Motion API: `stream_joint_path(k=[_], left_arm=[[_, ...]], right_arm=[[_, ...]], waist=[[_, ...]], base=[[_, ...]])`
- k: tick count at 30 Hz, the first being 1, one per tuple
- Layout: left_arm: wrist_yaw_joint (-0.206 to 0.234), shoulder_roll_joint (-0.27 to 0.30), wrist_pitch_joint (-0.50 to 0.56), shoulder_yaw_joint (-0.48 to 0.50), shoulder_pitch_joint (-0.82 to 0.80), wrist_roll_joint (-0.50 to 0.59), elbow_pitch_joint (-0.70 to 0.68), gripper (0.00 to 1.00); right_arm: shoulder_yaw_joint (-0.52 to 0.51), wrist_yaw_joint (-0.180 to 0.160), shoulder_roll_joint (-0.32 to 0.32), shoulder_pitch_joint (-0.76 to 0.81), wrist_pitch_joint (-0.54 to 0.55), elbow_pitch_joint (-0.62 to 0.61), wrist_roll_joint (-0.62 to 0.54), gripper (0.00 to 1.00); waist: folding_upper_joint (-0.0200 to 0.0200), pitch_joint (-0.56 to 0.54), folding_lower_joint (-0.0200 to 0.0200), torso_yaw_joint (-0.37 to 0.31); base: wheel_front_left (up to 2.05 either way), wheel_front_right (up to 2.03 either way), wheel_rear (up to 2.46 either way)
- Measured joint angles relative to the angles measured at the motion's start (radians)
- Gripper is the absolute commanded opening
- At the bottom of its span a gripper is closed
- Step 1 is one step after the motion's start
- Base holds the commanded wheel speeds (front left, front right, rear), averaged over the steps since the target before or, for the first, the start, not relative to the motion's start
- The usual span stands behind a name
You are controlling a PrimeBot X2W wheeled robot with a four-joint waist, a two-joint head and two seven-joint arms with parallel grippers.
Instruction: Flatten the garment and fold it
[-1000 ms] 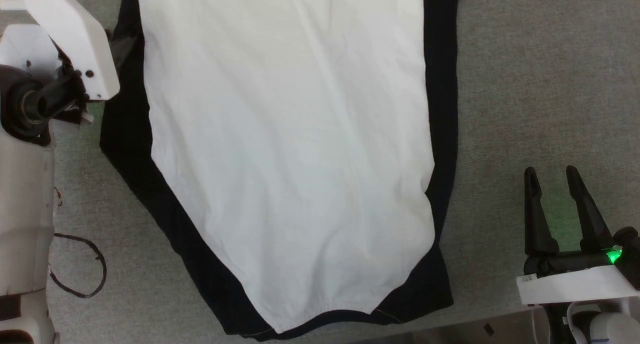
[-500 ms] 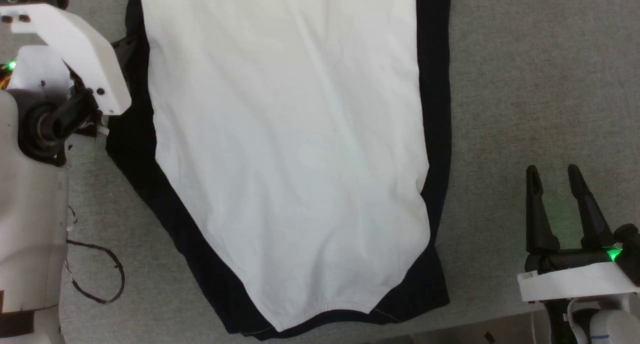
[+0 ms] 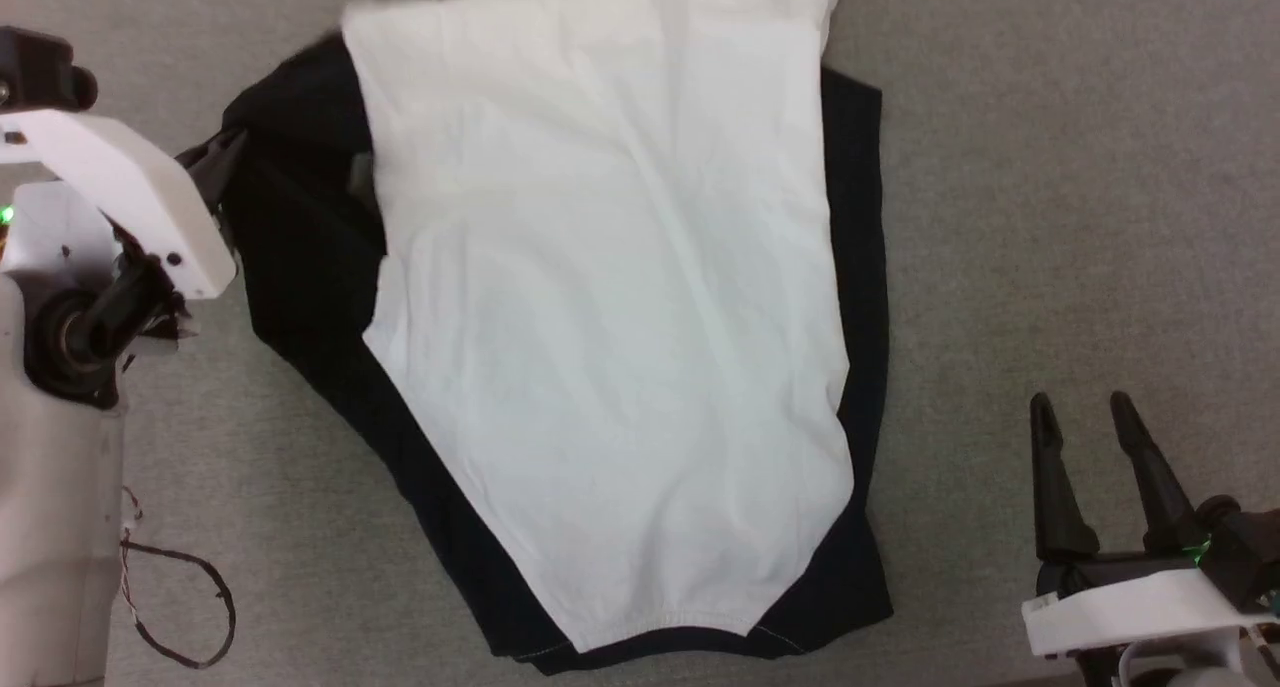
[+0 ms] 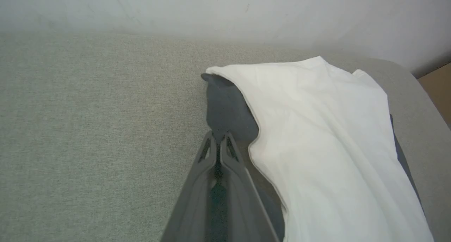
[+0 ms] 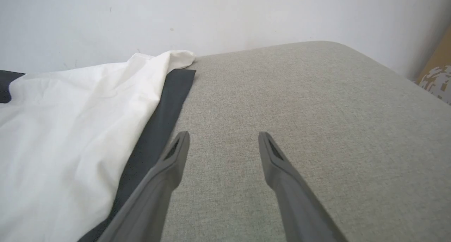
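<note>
Grey woven cloth covers the bench (image 3: 1050,167), and the T-shirt (image 3: 600,317) lies spread down the middle of it. The white panel is up, with black fabric peeking out from underneath along both long sides and round the curved hem.

Nearest us, off to the right of the T-shirt's hem, is the right pincer (image 3: 1080,407). Its fingers are wide apart with nothing between them, over bare grey cloth and clear of the T-shirt. The right wrist view backs that up: two splayed fingers, with the T-shirt's black edge just beside one of them.

Further up, at the T-shirt's left side, comes the left pincer (image 3: 212,155). Its fingers are pressed tight together, tips clamped on the outer edge of the black fabric. The black cloth there spreads wider than the strip on the T-shirt's right side.

At the T-shirt's far end the white layer is rumpled, with one corner curling up. Beyond the T-shirt stands a plain white wall (image 4: 211,9).
</note>
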Motion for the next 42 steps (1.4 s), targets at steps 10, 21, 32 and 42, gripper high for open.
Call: stream_joint_path(k=[10,21,32,42], left_arm=[[0.0,0.015,-0.028,0.016,0.031,-0.011,-0.064,0.0],[-0.034,0.044,-0.032,-0.06,0.105,-0.017,-0.293,0.0],[-0.035,-0.015,-0.084,-0.238,0.258,0.082,-0.535,0.0],[-0.043,-0.074,-0.338,-0.518,0.309,0.399,-0.606,0.0]], right_arm=[[0.006,0.0,0.0,0.035,0.018,-0.006,0.0,1.0],[0.01,0.0,0.0,0.055,0.019,0.003,0.002,1.0],[0.011,0.0,0.0,0.08,0.027,0.001,0.005,1.0],[0.007,0.0,0.0,0.081,0.028,-0.004,0.005,1.0]], waist=[[0.0,-0.109,-0.0001,0.048],[0.0,-0.185,0.0,0.08],[0.0,-0.234,0.0,0.101],[0.0,-0.197,0.0001,0.114]], base=[[0.0,0.0,0.0],[0.0,0.0,0.0],[0.0,0.0,0.0],[0.0,0.0,0.0]])
